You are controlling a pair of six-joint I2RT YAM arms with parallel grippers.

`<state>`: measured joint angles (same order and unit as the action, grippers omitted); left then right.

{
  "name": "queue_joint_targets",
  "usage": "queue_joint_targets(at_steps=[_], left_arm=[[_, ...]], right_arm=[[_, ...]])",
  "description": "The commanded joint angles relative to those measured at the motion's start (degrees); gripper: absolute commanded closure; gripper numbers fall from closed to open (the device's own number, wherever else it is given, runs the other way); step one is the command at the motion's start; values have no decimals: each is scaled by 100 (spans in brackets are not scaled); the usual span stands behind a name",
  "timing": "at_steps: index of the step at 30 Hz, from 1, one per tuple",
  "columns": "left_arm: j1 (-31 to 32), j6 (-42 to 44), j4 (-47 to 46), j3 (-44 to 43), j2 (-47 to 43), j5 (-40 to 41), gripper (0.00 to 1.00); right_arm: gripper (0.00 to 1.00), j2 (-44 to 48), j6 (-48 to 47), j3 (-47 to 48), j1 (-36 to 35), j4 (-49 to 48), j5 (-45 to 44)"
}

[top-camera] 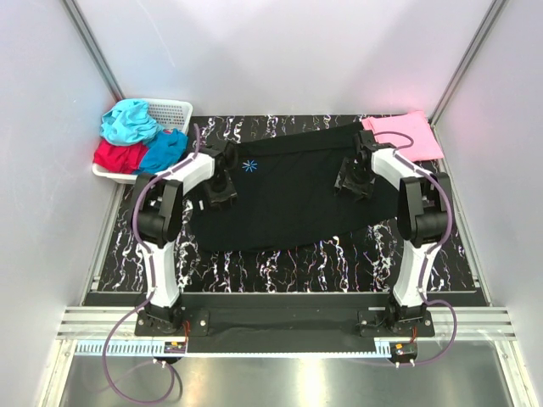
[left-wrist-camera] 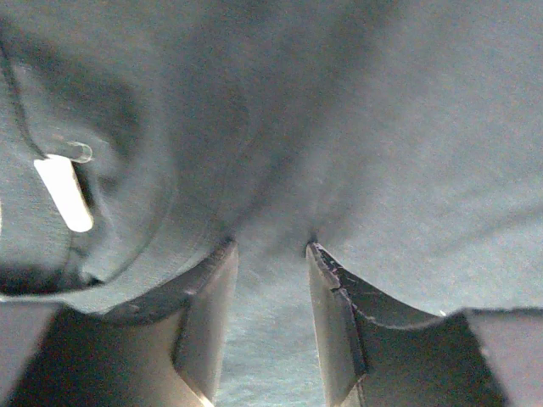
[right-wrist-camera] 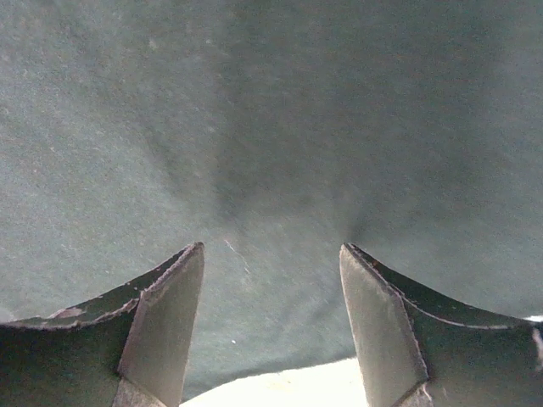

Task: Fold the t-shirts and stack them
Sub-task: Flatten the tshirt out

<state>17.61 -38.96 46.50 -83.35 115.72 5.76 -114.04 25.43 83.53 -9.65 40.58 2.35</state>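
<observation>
both arms reach forward from the near edge, wrists bent down. left gripper (left-wrist-camera: 271, 248) and right gripper (right-wrist-camera: 271, 248) press onto the black t-shirt (top-camera: 288, 203), jaws parted, clasping nothing. it lies spread across the marbled table (top-camera: 339, 254), starburst mark (top-camera: 249, 166) by the left gripper, far right corner meeting the pink t-shirt (top-camera: 411, 136).

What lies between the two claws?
The spread black t-shirt, with its starburst mark near the left claw; the top view shows it.
</observation>
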Motion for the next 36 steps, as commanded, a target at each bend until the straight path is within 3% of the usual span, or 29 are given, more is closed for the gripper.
queue_joint_targets(at_steps=[1,10,25,32,36], left_arm=[[-178,-156,385,-348,249,-198,56],[-345,-235,754,-1226,784,-303,58],[-978,-393,1739,-4688,2780,-506,65],[-1347,-306,1687,-5095,2939,65,69],[-1330,54,891,-4516,2421,4,70]], right_arm=[[28,-284,-117,339,-28,108,642],[28,-900,-108,1077,-37,240,1214],[29,-1893,-249,2755,16,907,1312],[29,-2289,-346,3626,60,1286,1268],[30,-2377,-495,3846,60,1356,1216]])
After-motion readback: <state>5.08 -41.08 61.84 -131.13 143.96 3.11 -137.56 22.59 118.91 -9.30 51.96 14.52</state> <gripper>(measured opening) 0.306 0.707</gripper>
